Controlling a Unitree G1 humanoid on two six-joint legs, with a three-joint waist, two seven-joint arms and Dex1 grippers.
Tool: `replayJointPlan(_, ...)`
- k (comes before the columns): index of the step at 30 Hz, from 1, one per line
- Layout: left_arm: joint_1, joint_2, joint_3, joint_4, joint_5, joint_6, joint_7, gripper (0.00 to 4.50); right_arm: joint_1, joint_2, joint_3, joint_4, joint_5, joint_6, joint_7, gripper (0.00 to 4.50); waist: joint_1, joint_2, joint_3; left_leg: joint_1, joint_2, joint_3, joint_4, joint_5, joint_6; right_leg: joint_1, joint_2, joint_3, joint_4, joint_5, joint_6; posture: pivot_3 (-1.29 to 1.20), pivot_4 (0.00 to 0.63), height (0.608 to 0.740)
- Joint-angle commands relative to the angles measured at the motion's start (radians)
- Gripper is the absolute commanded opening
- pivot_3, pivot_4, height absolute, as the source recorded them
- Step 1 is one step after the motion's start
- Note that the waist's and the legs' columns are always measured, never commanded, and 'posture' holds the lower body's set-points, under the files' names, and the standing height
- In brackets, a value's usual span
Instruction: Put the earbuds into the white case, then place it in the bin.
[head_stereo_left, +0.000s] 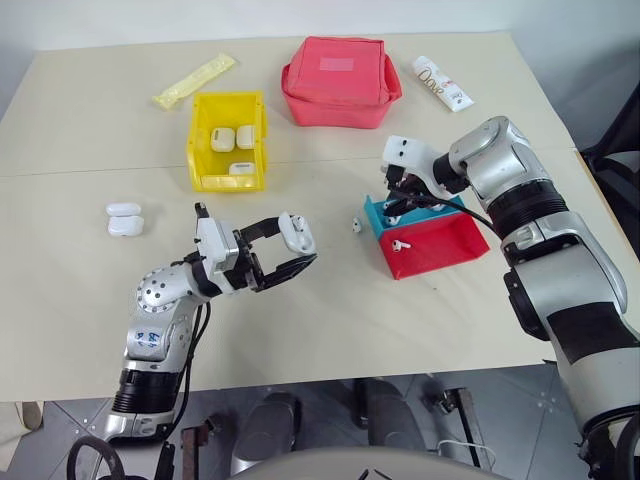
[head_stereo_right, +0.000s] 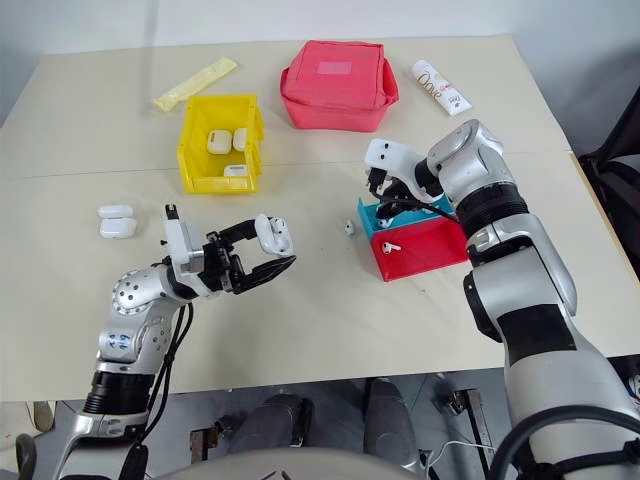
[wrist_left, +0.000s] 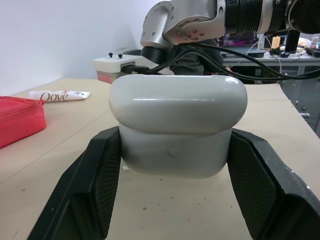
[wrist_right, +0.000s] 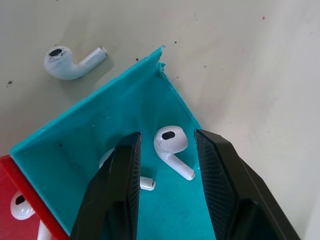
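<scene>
Surface: a pale beige tabletop (head_stereo_left: 330, 310) with a seam running across it, set against a white wall.
Left gripper: the left gripper (head_stereo_left: 290, 250) is held above the table in front of the robot, its two black fingers (wrist_left: 95, 185) clamped on the sides of a small glossy white plastic earbud case (wrist_left: 177, 127).
White case: rounded, its lid open in the left wrist view, held off the table between the finger pads.
Right gripper: the right gripper (wrist_right: 167, 165) points down into the teal shallow tray (wrist_right: 75, 150); its jaws stand apart on either side of a tiny glossy white earbud (wrist_right: 171, 145) lying on the tray floor, not closed on it.
Other earbuds: a second one (wrist_right: 145, 184) lies partly hidden behind a finger in the teal tray, one (wrist_right: 70, 62) lies on the table just outside the tray's corner, and one (head_stereo_left: 402, 242) rests in the red shallow tray (head_stereo_left: 440, 250) adjoining the teal one.
Bin: a bright yellow rectangular open-top plastic bin (head_stereo_left: 200, 145) stands farther back, to the left, with three white cases (head_stereo_left: 232, 140) inside.
Spare case: one more white case lies open on the table at the left.
Back of table: a red fabric zip pouch (head_stereo_left: 340, 80), a white Dove tube (head_stereo_left: 442, 84) and a pale yellow sachet (head_stereo_left: 195, 80).
</scene>
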Motion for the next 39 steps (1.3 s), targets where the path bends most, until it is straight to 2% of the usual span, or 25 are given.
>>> replayJointPlan(1,0.008,0.008,0.016,-0.053,-0.023,-0.006,0.011,2.79,-0.017,0.005,-0.013,0.008,-0.008,-0.013,-0.006,1.74,0.000,0.000,0.000,0.000,0.000,0.000,0.000,0.000,0.000,0.000,0.000,0.000,0.000,0.000,0.000,0.00,0.150,0.740)
replayJointPlan(4,0.010,0.010,0.018,-0.057,-0.023,-0.004,0.013,2.79,-0.018,0.006,-0.011,0.015,-0.010,-0.016,-0.005,1.74,0.000,0.000,0.000,0.000,0.000,0.000,0.000,0.000,0.000,0.000,0.000,0.000,0.000,0.000,0.000,0.00,0.150,0.740)
replayJointPlan(6,0.011,0.011,0.018,-0.058,-0.023,-0.003,0.015,2.79,-0.019,0.007,-0.011,0.021,-0.012,-0.018,-0.007,1.37,0.000,0.000,0.000,0.000,0.000,0.000,0.000,0.000,0.000,0.000,0.000,0.000,0.000,0.000,0.000,0.00,0.150,0.740)
replayJointPlan(9,0.012,0.012,0.019,-0.060,-0.023,-0.002,0.016,2.79,-0.021,0.008,-0.012,0.028,-0.011,-0.019,-0.011,0.53,0.000,0.000,0.000,0.000,0.000,0.000,0.000,0.000,0.000,0.000,0.000,0.000,0.001,0.000,0.000,0.00,0.150,0.740)
replayJointPlan(16,0.005,0.014,0.017,-0.053,-0.023,0.000,0.012,2.79,-0.043,0.010,-0.043,0.036,0.010,-0.047,-0.041,0.49,0.000,0.000,-0.001,0.001,0.000,0.000,0.000,0.000,0.000,0.000,0.000,0.000,0.001,0.000,0.000,0.00,0.150,0.740)
replayJointPlan(23,-0.015,-0.002,-0.024,-0.042,-0.044,0.021,-0.033,2.79,-0.023,-0.038,-0.180,-0.105,0.132,-0.044,0.004,0.49,0.001,0.000,0.000,0.000,0.000,0.000,0.000,0.000,0.000,0.000,0.000,0.000,0.001,0.000,0.000,0.00,0.150,0.740)
replayJointPlan(28,-0.073,-0.036,-0.060,0.013,-0.045,0.028,-0.068,2.79,0.125,-0.086,-0.295,-0.422,0.275,0.054,0.046,0.49,0.007,0.000,-0.001,0.000,-0.001,-0.001,0.001,0.000,0.000,0.001,0.000,0.000,0.001,0.000,0.000,0.00,0.150,0.740)
replayJointPlan(30,-0.105,-0.051,-0.070,0.043,-0.043,0.028,-0.083,2.79,0.231,-0.095,-0.364,-0.635,0.363,0.151,0.020,0.49,0.007,0.000,-0.001,0.000,-0.001,-0.001,0.001,0.000,0.000,0.001,0.000,0.000,0.001,0.000,0.000,0.00,0.150,0.740)
replayJointPlan(35,-0.170,-0.074,-0.089,0.115,-0.042,0.025,-0.124,2.79,0.466,-0.077,-0.490,-1.023,0.529,0.283,-0.077,0.49,0.009,-0.001,-0.001,0.000,0.000,-0.001,0.001,0.000,0.000,0.001,0.000,-0.001,0.001,0.000,0.000,0.00,0.150,0.740)
replayJointPlan(39,-0.213,-0.095,-0.098,0.177,-0.037,0.012,-0.160,2.79,0.643,-0.045,-0.549,-1.254,0.628,0.344,-0.184,0.49,0.018,-0.001,-0.002,0.000,0.000,-0.001,0.002,0.000,0.000,0.001,0.000,-0.001,0.001,0.000,0.000,0.00,0.150,0.740)
